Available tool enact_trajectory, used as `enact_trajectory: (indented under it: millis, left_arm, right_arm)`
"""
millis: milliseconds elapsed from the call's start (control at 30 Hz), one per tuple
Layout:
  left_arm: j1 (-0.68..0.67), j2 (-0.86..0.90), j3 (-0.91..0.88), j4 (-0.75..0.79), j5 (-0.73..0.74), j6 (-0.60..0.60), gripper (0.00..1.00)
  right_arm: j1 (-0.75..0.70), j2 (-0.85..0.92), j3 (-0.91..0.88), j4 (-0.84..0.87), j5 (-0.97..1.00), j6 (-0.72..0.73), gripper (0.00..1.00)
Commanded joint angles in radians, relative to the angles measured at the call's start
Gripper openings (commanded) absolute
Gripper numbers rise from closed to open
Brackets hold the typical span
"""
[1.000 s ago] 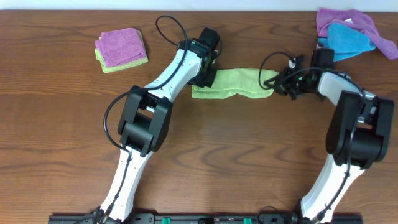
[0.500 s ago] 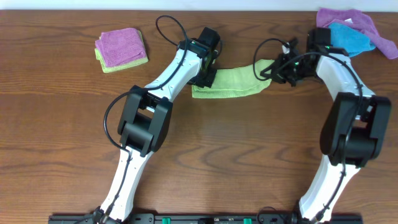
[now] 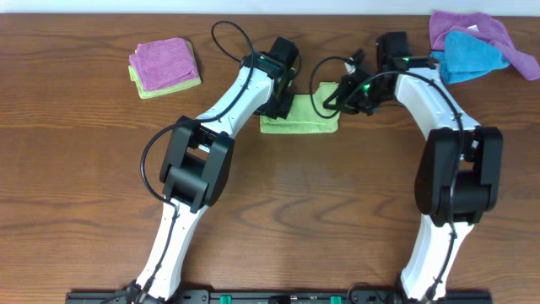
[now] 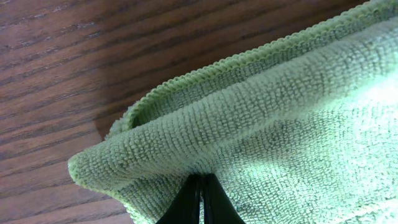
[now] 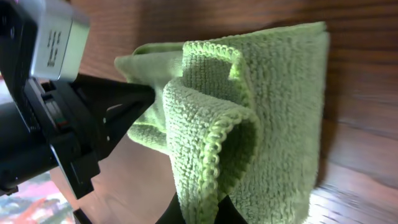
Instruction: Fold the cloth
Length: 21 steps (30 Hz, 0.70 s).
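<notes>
The lime-green cloth (image 3: 299,118) lay partly folded on the wooden tabletop (image 3: 278,211) between the two arms; the left gripper (image 4: 200,186) was pinched tight on a fold at the cloth's left edge; the right gripper (image 5: 200,208) pinched a doubled, hemmed edge, held up at the cloth's right end; a folded purple cloth (image 3: 163,61) and a blue cloth (image 3: 472,52) lay well apart.

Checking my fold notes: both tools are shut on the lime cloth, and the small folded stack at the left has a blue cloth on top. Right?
No: the overhead view shows a purple cloth on top there, not blue. Left tool and right tool are indeed shut on the lime cloth.
</notes>
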Motion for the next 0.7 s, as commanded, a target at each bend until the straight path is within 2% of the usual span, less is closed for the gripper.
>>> enact_trajectory:
  millis: [0, 667]
  left_arm:
    - [0.011, 0.024, -0.041, -0.009, -0.010, -0.019, 0.06]
    - [0.015, 0.024, -0.040, -0.005, 0.013, -0.034, 0.05]
  right_arm:
    - [0.026, 0.011, 0.019, 0.005, -0.005, 0.006, 0.01]
    - [0.131, 0.011, 0.019, 0.088, 0.056, 0.081, 0.01]
